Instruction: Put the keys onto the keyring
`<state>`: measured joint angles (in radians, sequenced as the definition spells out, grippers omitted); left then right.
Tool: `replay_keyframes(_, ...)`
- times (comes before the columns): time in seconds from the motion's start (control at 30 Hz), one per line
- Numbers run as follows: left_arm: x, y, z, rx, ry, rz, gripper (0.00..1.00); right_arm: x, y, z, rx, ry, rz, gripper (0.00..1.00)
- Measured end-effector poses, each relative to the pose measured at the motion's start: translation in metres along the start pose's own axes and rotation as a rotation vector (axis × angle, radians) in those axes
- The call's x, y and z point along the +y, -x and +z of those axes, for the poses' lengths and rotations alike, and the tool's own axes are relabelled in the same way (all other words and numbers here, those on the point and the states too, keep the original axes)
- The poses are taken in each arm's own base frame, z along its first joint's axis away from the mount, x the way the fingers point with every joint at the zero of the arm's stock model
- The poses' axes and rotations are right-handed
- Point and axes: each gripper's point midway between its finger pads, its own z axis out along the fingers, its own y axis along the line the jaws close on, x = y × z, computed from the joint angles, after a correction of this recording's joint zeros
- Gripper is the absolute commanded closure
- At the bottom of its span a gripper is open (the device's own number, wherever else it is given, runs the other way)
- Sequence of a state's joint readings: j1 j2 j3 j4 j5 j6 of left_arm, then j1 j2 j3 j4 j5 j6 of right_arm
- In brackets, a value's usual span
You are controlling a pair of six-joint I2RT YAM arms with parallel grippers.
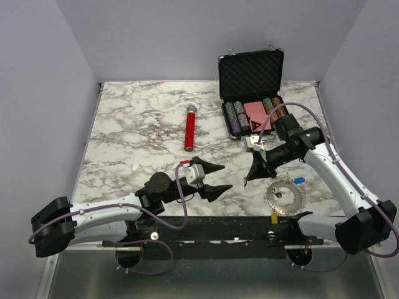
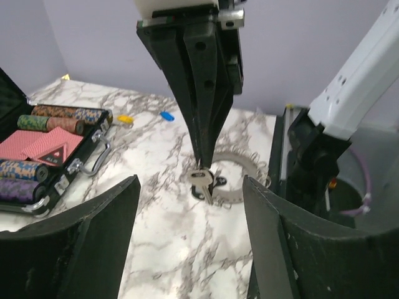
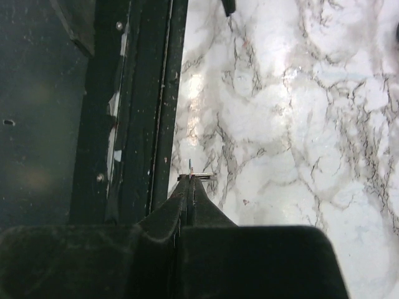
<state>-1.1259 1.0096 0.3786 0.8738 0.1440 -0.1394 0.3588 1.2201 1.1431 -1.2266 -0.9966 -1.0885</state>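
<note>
My right gripper (image 1: 249, 178) points down at the table and is shut on a small silver key (image 2: 204, 181), which hangs from its tips well above the marble. The right wrist view shows that key edge-on (image 3: 197, 176) at the closed fingertips (image 3: 187, 193). The keyring (image 1: 283, 197), a jagged grey loop, lies flat to the right of that gripper. A black-headed key (image 2: 201, 193) lies by the ring's near edge (image 2: 240, 194). A blue-headed key (image 1: 299, 180) lies beyond the ring. My left gripper (image 1: 222, 179) is open and empty, facing the right gripper.
An open black case (image 1: 252, 93) with poker chips and cards stands at the back right. A red-handled microphone (image 1: 189, 128) lies mid-table. A small yellow item (image 2: 124, 118) lies near the blue key (image 2: 167, 116). The table's front rail (image 3: 140, 124) is well below the right gripper.
</note>
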Motion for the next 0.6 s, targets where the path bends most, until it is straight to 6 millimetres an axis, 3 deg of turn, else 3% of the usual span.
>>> replay_keyframes(0.1, 0.001, -0.014, 0.002, 0.097, -0.020, 0.067, 0.40, 0.001, -0.009, -0.001, 0.042, 0.005, -0.009, 0.99)
replay_keyframes(0.2, 0.000, -0.029, 0.004, 0.181, -0.051, 0.110, 0.47, 0.003, -0.010, -0.001, 0.055, 0.008, -0.027, 0.99)
replay_keyframes(0.6, -0.008, -0.054, 0.033, 0.281, -0.136, 0.127, 0.59, 0.006, -0.008, 0.003, 0.060, 0.025, -0.045, 0.99)
